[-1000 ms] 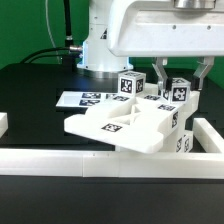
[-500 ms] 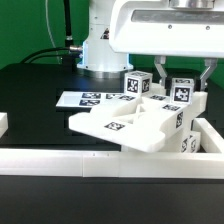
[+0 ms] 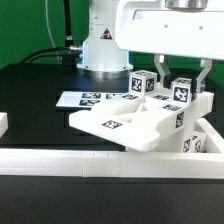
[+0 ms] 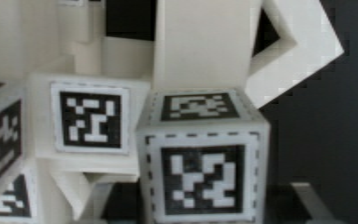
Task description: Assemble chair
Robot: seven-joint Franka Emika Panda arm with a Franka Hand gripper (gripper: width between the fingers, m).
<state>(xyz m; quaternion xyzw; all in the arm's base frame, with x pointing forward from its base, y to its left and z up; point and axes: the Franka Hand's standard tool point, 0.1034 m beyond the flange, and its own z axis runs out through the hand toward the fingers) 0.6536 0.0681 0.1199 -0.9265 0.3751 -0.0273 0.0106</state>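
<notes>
The chair (image 3: 130, 125) is one joined piece of matte white parts, tilted, with its flat slab low toward the exterior view's left and its tagged bars standing up. My gripper (image 3: 183, 86) hangs over it, jaws closed on the upright tagged bar (image 3: 180, 93). The finger (image 3: 161, 80) on the exterior view's left is close against that bar. The other finger (image 3: 206, 78) is against it too. In the wrist view the same bar (image 4: 206, 150) fills the middle between my gripper's (image 4: 179, 205) fingers, with a dark finger pad against each side of it. A second tagged bar (image 4: 87, 125) stands next to it.
The long low white border wall (image 3: 60, 165) runs along the front and turns up the exterior view's right side (image 3: 214, 138), close to the chair. The marker board (image 3: 82, 100) lies flat behind the chair. The robot base (image 3: 105, 45) stands at the back.
My gripper and the chair have both turned a little in place. The slab's low end has come along with it.
</notes>
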